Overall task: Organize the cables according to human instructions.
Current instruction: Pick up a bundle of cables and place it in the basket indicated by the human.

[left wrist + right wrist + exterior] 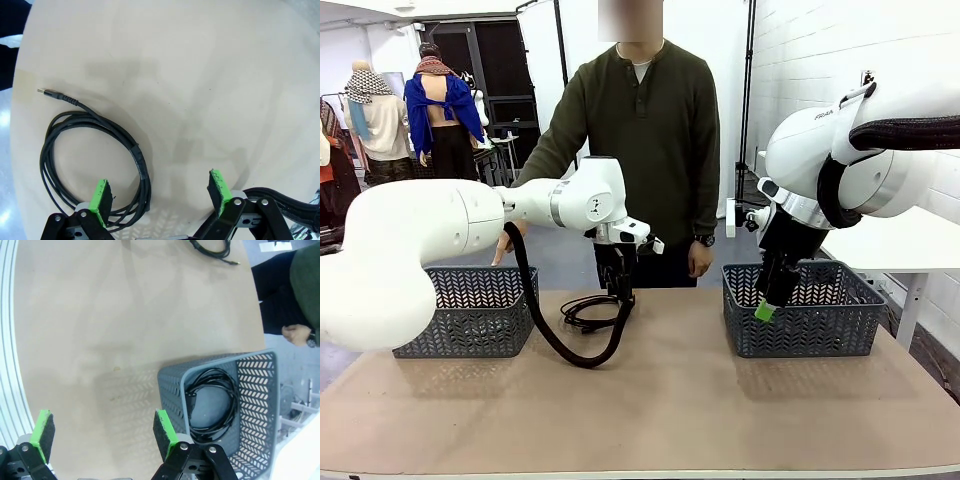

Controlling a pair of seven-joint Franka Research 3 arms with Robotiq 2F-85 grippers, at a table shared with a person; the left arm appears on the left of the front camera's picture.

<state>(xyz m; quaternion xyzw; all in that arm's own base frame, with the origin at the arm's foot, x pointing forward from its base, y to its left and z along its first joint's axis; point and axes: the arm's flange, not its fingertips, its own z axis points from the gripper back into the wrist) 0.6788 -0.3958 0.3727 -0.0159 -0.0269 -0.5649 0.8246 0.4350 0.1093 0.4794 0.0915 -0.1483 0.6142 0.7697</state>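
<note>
Bright, even indoor light falls from overhead in all three views. On the tan desk [670,400] soft, blurry shadows pool under the two grey baskets [800,310] and below the robot arms. The wrist views bend strongly at their edges, so the desk rim curves. The white arm shells [410,240] show mild glare. The background beyond the person is slightly soft.

two glossy white, rounded arms flank the table [650,400]. the left arm [440,240] trails a thick black ribbed hose [555,340]; its hand [160,197] is black with green pads. the right hand [767,300] matches. the person [640,150] wears a dark olive henley and wristwatch [704,240].
</note>
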